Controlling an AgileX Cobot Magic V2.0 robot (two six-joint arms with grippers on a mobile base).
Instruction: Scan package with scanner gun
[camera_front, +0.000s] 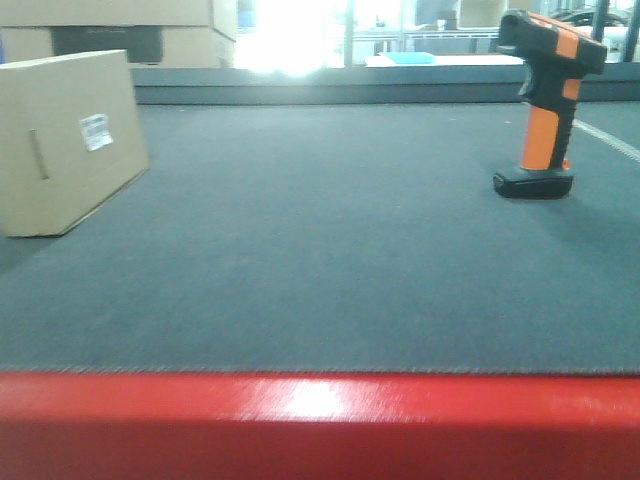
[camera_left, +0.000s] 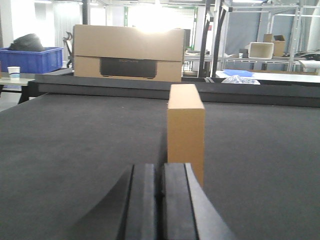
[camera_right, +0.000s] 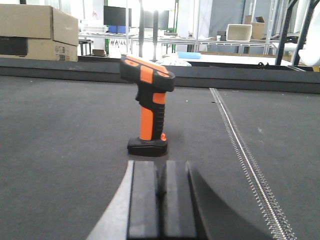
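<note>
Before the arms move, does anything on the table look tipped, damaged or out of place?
Nothing stands out. The scanner gun stands upright on its foot; the package sits flat and looks undamaged.

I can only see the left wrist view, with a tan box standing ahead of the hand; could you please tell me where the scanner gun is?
Observer: The scanner gun stands upright at the right of the mat, well apart from the package.
Operator: Thank you. Does the package carry a label I cannot see?
Observer: Yes, a small white label sits on its broad face, turned toward the scanner gun's side.
Operator: And is the right hand holding anything?
Observer: No, the right hand is shut and empty, with the scanner gun straight ahead of it.
</note>
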